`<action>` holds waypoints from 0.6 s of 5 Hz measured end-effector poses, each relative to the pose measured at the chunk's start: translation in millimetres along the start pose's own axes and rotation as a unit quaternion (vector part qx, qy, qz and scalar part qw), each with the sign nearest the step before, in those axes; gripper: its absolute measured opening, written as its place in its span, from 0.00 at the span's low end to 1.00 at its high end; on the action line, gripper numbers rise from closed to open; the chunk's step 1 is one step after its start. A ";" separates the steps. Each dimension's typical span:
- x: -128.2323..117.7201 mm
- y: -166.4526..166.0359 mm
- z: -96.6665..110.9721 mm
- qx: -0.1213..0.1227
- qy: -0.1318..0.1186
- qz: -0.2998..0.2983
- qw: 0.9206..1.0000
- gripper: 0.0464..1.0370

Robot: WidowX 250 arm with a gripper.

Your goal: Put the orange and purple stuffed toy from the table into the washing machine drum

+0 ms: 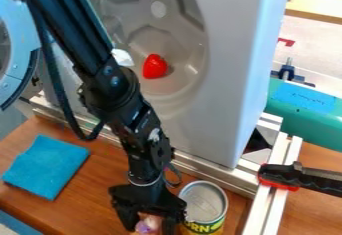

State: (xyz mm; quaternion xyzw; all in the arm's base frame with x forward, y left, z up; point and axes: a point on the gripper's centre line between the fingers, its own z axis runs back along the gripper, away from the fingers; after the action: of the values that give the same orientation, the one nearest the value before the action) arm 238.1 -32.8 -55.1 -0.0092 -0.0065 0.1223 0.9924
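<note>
Pincer [149,227] at the lower edge, directed downward, its fingers spread wide. A pink-and-purple object [145,226] is situated between them; whether it is gripped cannot be told. A can [204,202] is seen just beside.

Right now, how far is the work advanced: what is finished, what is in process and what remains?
Perhaps done: a red object lies in the grey basin. In process: the end effector is down at a pink and purple object, beside a can; whether it grips that object, I cannot tell. Possibly left: that object, the can and the blue cloth are all outside the basin.
</note>
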 end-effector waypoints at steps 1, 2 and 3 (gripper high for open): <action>0.2 27.4 -0.4 0.026 0.015 0.038 0.999 0.91; -8.6 48.4 -1.4 0.037 0.039 0.063 0.997 0.68; -11.4 57.7 8.8 0.030 0.041 0.057 0.997 0.49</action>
State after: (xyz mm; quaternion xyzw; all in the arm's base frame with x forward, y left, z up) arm 212.9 20.6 -47.5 0.0150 0.0384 0.1778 0.9832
